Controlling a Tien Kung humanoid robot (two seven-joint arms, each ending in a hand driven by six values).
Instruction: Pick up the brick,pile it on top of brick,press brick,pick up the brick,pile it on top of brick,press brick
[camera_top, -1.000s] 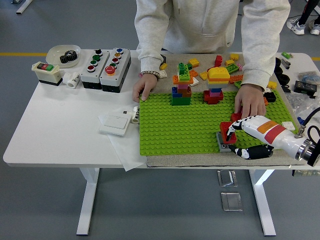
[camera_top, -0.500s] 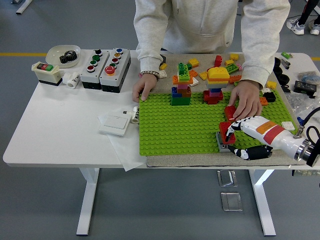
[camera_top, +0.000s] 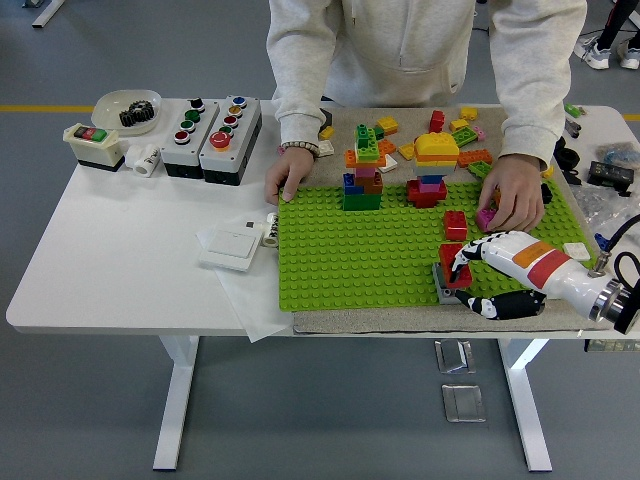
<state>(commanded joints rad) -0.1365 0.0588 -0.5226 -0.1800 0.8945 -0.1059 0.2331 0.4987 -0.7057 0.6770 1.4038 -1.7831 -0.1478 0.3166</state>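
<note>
My right hand (camera_top: 478, 268) lies at the lower right of the frame, white forearm running off the right edge, and my fingers (camera_top: 462, 262) curl down onto the red brick (camera_top: 452, 265) that sits on the grey brick (camera_top: 441, 284) at the near edge of the green baseplate (camera_top: 350, 250). I judge this to be the pressing step: the red one is already piled on the grey, my fingertips bear on its top and my dark thumb (camera_top: 505, 303) lies low along the near side, below the pair. I cannot tell whether I am only pushing or pinching it as well. Next I would need a straight downward push to seat the studs, then to let go and reach for another brick. A second red brick (camera_top: 456, 225) stands just beyond on the plate, free and close enough to be the likely candidate. Above it, at the right, the person's hand (camera_top: 515, 195) closes around a small pink brick (camera_top: 487, 216); their other hand (camera_top: 288, 175) rests on the plate's far left corner. Further up stand two built towers (camera_top: 363, 172) and loose bricks (camera_top: 470, 135). My left arm is nowhere in the frame. How well the red brick is seated is hidden under my fingers, and my wrist is cut off
</note>
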